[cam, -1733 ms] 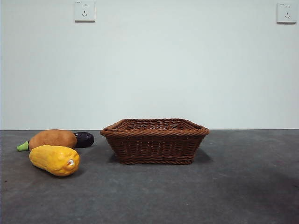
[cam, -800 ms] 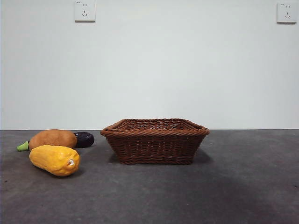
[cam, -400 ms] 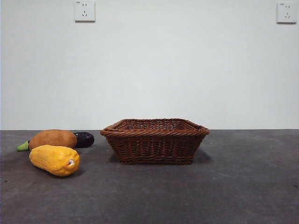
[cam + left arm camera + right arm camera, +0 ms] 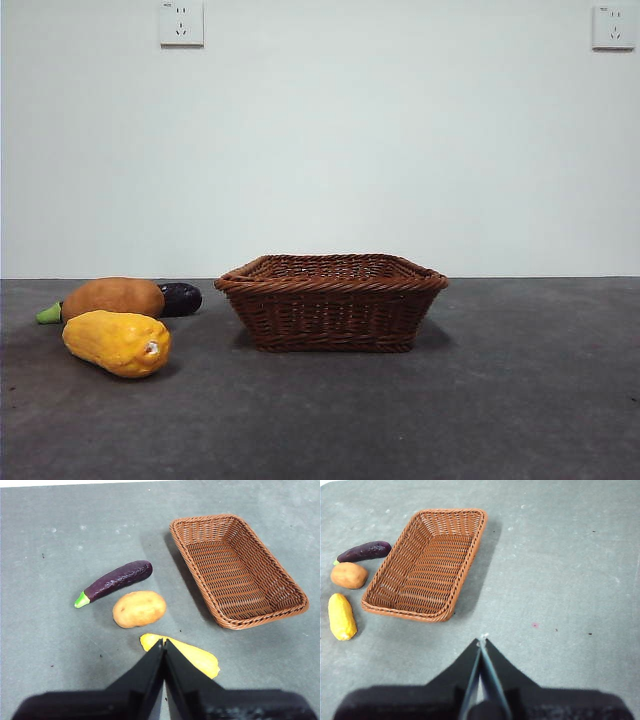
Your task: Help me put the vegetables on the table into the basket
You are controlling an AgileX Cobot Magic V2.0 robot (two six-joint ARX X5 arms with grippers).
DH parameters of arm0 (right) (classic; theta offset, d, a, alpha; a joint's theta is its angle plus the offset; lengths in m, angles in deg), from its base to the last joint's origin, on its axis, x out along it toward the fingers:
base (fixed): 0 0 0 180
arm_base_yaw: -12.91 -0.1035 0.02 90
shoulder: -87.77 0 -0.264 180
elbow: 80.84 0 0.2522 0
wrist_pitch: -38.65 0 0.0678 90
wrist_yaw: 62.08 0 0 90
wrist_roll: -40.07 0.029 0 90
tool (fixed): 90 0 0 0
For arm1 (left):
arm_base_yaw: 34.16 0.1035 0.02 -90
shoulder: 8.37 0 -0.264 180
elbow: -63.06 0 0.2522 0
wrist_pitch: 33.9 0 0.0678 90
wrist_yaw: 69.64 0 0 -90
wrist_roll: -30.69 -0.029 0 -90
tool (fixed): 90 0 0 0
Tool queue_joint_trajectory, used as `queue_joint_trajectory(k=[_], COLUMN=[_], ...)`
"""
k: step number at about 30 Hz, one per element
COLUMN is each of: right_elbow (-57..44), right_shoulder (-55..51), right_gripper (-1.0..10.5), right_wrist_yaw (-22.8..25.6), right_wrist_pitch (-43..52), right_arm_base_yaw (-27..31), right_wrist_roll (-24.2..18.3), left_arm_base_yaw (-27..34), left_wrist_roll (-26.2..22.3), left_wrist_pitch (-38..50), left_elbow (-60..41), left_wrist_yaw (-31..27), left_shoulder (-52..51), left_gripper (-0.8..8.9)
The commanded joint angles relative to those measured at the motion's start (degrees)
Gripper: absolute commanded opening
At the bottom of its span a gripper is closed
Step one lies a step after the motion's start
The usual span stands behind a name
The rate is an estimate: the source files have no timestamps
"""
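The empty brown wicker basket [image 4: 332, 300] stands mid-table; it also shows in the left wrist view [image 4: 235, 570] and the right wrist view [image 4: 427, 562]. To its left lie the bumpy yellow vegetable [image 4: 117, 342] [image 4: 192, 656] [image 4: 341, 616], the brown-orange potato [image 4: 113, 297] [image 4: 139, 609] [image 4: 349, 575] and, behind the potato, the purple eggplant [image 4: 180, 298] [image 4: 116, 581] [image 4: 364, 551]. My left gripper [image 4: 163, 645] is shut and empty, high above the yellow vegetable. My right gripper [image 4: 481, 641] is shut and empty, high above bare table on the basket's other side. Neither arm shows in the front view.
The dark grey table [image 4: 500, 400] stretches wide around the basket. A white wall stands behind it with two sockets [image 4: 181, 22], [image 4: 613, 27].
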Motion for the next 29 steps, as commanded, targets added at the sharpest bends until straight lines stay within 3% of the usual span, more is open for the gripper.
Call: queue_joint_trajectory(k=[1,4,5,6,12,16,20,29], right_elbow=[0.2,0.3,0.3,0.4,0.6,2.0,8.2,33.6], right_shoulder=[0.0,0.0,0.0,0.0,0.8,6.8,18.9,55.3], right_gripper=[0.6,4.0,5.0,5.5,5.4,5.4,5.4,5.4], right_wrist_yaw=[-0.5,-3.3,-3.2,-3.3,-3.5,-7.4,-7.2,1.2], right_wrist_pitch=[0.3,0.6,0.6,0.6,1.1,5.9,9.4,9.1], right_arm_base_yaw=[0.0,0.0,0.0,0.0,0.0,-0.1,-3.3,-15.3], right_wrist_roll=[-0.7,-0.7,-0.7,-0.6,0.0,2.5,3.0,3.3], left_arm_base_yaw=[-0.1,-0.1,-0.1,-0.1,-0.1,-0.1,-0.1,-0.1], left_wrist_roll=[-0.7,-0.3,0.2,0.8,1.0,1.1,1.1,1.1], left_wrist_pitch=[0.5,1.8,2.3,2.6,2.5,2.6,2.6,2.5], left_elbow=[0.1,0.1,0.1,0.1,0.1,0.1,0.1,0.1], left_wrist_yaw=[0.3,3.3,3.3,3.3,3.2,3.3,3.2,3.2], left_shoulder=[0.1,0.1,0.1,0.2,2.4,3.5,3.6,4.0], left_gripper=[0.60,5.40,6.04,6.07,6.06,6.06,6.06,6.06])
